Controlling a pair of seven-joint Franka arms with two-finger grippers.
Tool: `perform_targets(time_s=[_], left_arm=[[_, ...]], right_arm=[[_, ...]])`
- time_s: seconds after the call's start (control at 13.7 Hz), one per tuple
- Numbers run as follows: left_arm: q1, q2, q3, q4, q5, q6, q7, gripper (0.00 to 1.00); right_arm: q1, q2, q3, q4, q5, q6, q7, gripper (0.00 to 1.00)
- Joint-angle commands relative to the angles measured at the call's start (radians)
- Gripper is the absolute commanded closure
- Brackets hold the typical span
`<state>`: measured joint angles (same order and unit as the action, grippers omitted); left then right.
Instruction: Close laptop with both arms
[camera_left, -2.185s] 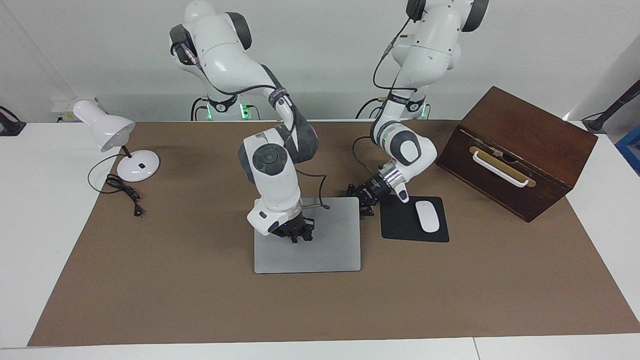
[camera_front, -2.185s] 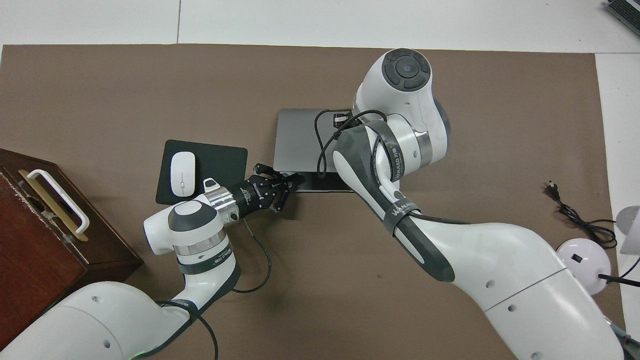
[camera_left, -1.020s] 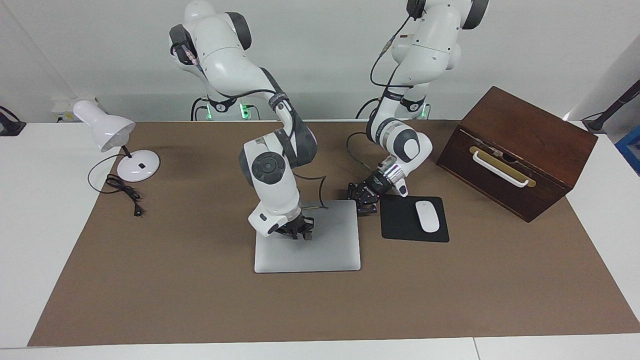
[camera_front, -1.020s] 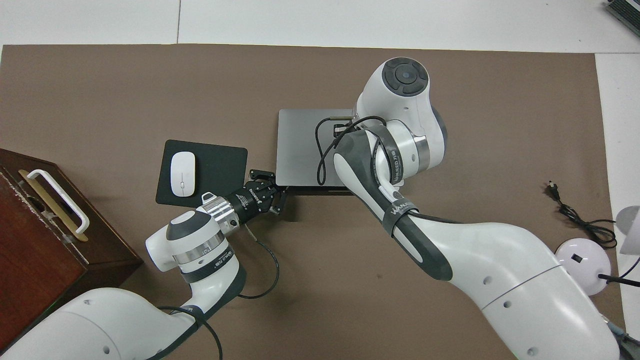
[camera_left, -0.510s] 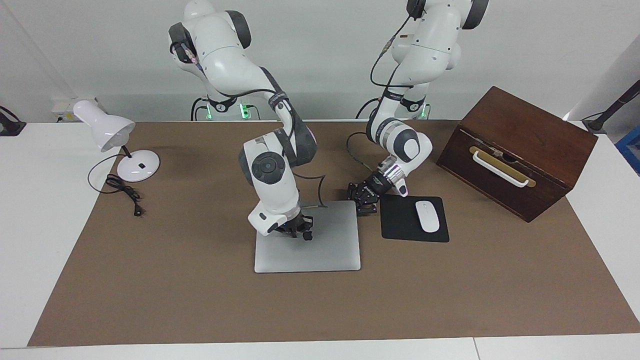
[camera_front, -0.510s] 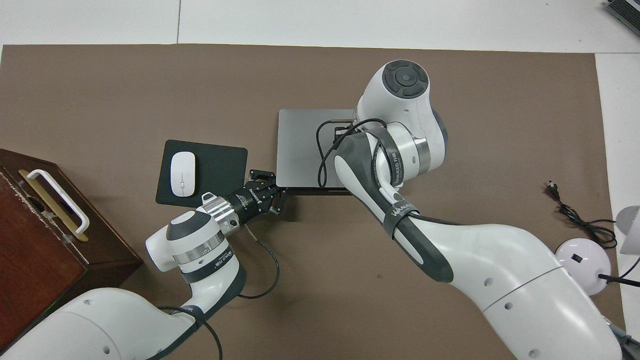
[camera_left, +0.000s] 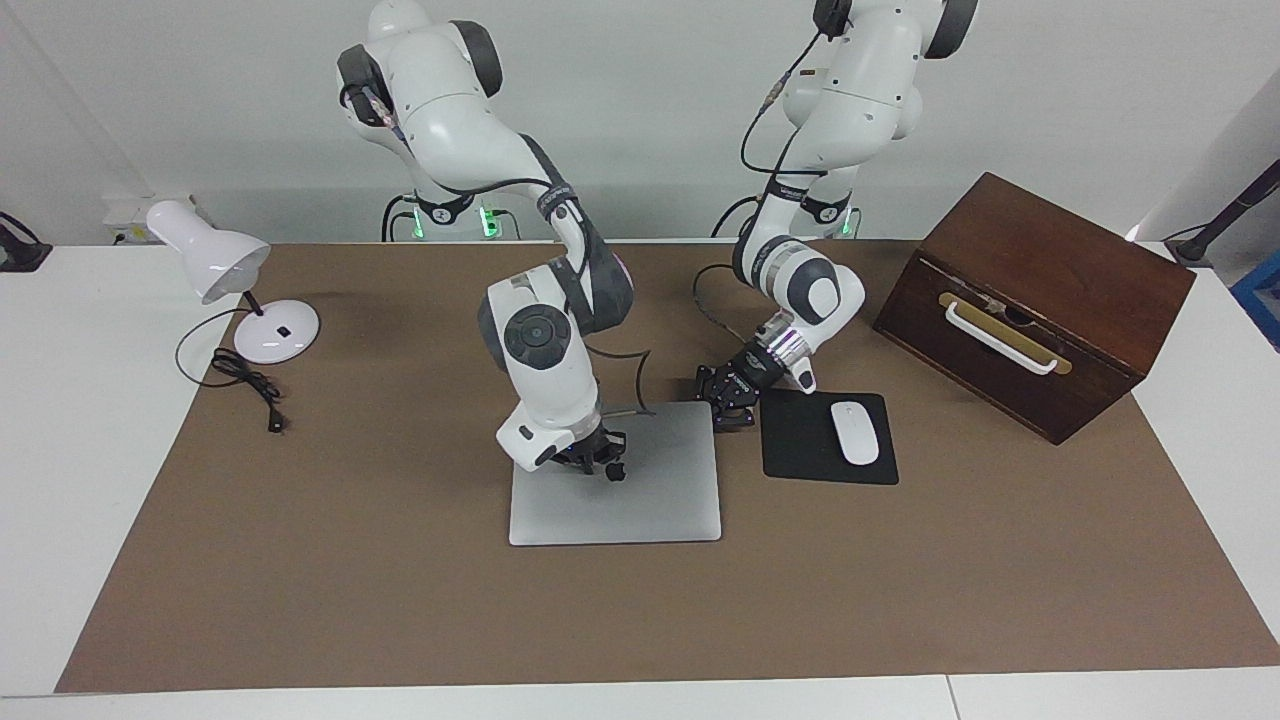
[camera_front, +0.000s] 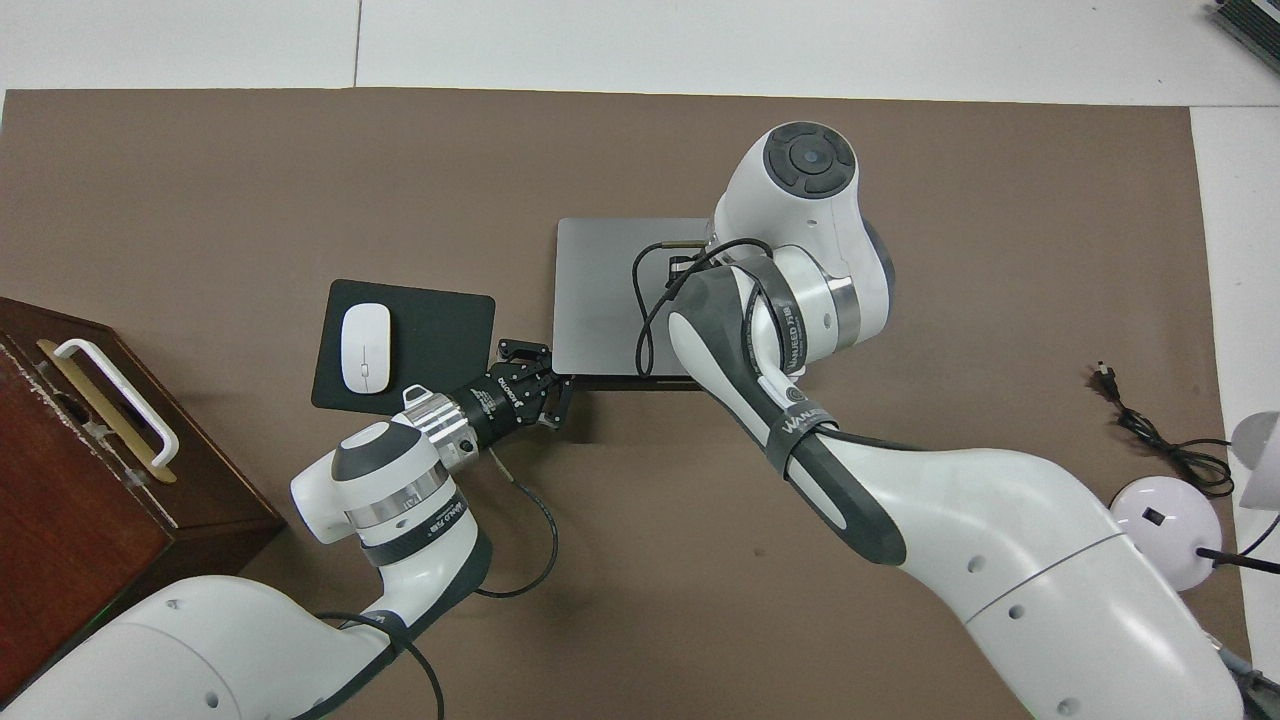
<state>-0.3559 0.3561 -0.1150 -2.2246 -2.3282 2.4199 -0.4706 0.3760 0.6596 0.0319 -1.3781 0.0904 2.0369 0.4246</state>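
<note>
Facing view: pressing the right gripper (camera_left: 598, 463) onto the lid of the laptop (camera_left: 650, 505), now lying shut and flat at mid-table, seemingly seating the lid fully; not showing whether clenched or released. Resting the left gripper (camera_left: 728, 404), spread open and grasping nothing, just beside the laptop's corner nearer the robots, probably bracing the base, with the black mouse pad (camera_left: 800, 452) alongside.

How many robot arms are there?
2. The right arm reaches over the closed laptop. The left arm reaches down beside the laptop's corner, next to the mouse pad.
</note>
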Motion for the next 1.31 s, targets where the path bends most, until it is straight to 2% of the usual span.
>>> perform_targets(time_s=[0.0, 0.44, 0.8, 1.24], left_arm=[[0.031, 0.069, 0.005, -0.044, -0.005, 0.050, 0.043, 1.00], [0.037, 0.050, 0.005, -0.063, -0.005, 0.039, 0.038, 1.00], [0.057, 0.021, 0.005, -0.078, -0.005, 0.042, 0.032, 1.00], [0.057, -0.043, 0.005, -0.099, -0.005, 0.064, -0.016, 1.00]], right_arm=[[-0.015, -0.026, 0.006, -0.001, 0.009, -0.027, 0.023, 1.00], [-0.017, -0.116, -0.003, 0.008, 0.000, -0.032, 0.017, 1.00], [-0.083, -0.187, -0.006, 0.010, -0.008, -0.029, -0.052, 1.00], [-0.130, -0.261, -0.009, 0.010, -0.145, -0.058, -0.154, 1.00]])
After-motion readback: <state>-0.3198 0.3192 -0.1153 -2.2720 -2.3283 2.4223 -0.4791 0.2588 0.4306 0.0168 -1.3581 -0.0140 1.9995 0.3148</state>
